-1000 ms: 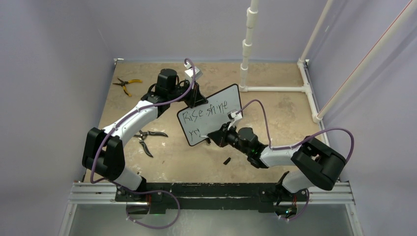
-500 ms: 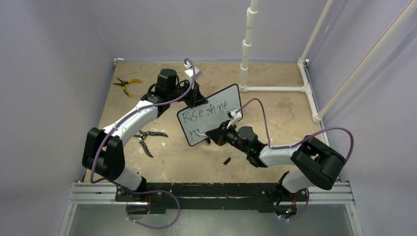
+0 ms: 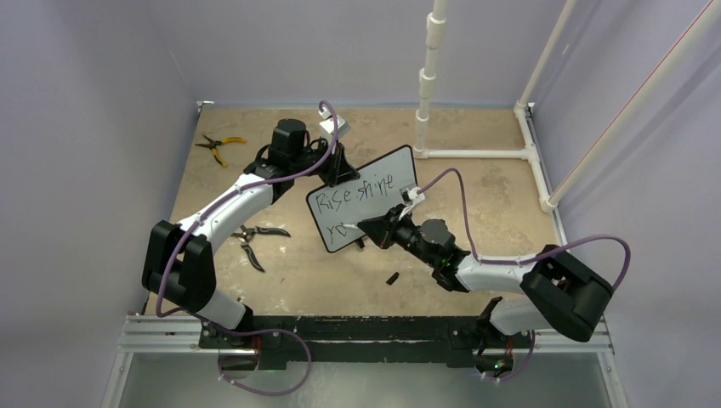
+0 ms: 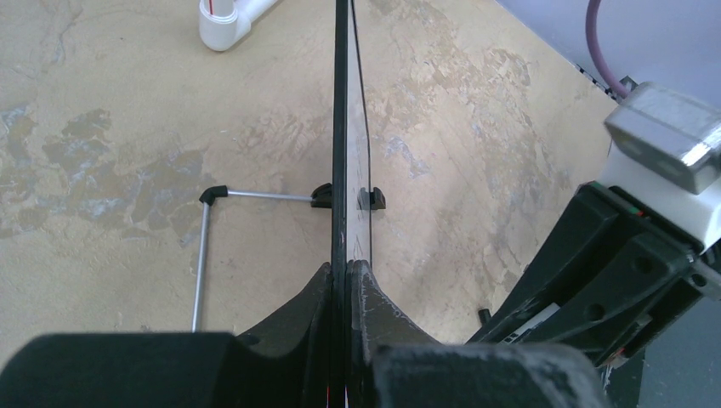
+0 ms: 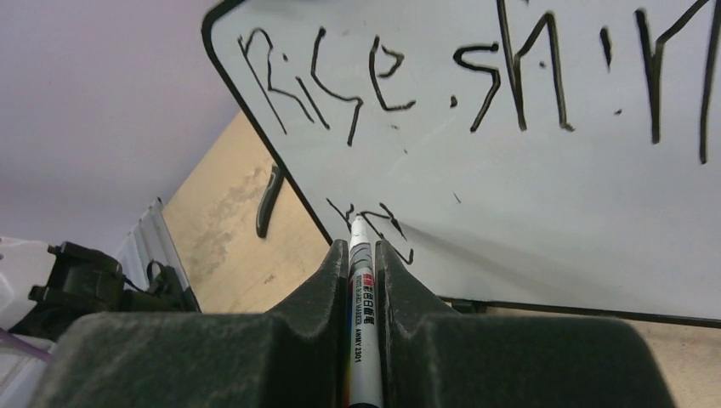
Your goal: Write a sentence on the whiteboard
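Note:
The whiteboard (image 3: 384, 214) stands tilted on the table, and my left gripper (image 3: 338, 172) is shut on its top edge. In the left wrist view the whiteboard (image 4: 341, 119) runs edge-on between the closed fingers of the left gripper (image 4: 347, 269). The sentence (image 3: 354, 193) has a top line reading "Rise shine" (image 5: 400, 76) in black. A few strokes (image 5: 384, 223) begin a second line at the lower left. My right gripper (image 5: 364, 255) is shut on a white marker (image 5: 364, 293) whose tip touches those strokes. From above, the right gripper (image 3: 369, 228) sits at the middle of the board's lower edge.
Yellow-handled pliers (image 3: 219, 146) lie at the back left. Black pliers (image 3: 253, 240) lie left of the board. A small black cap (image 3: 393, 277) rests on the table in front of the board. A white pipe frame (image 3: 476, 154) stands at the back right.
The right arm has swung, its elbow going right and down, and the marker tip has moved slightly up within the second line, adding strokes. The left arm and board have held still.

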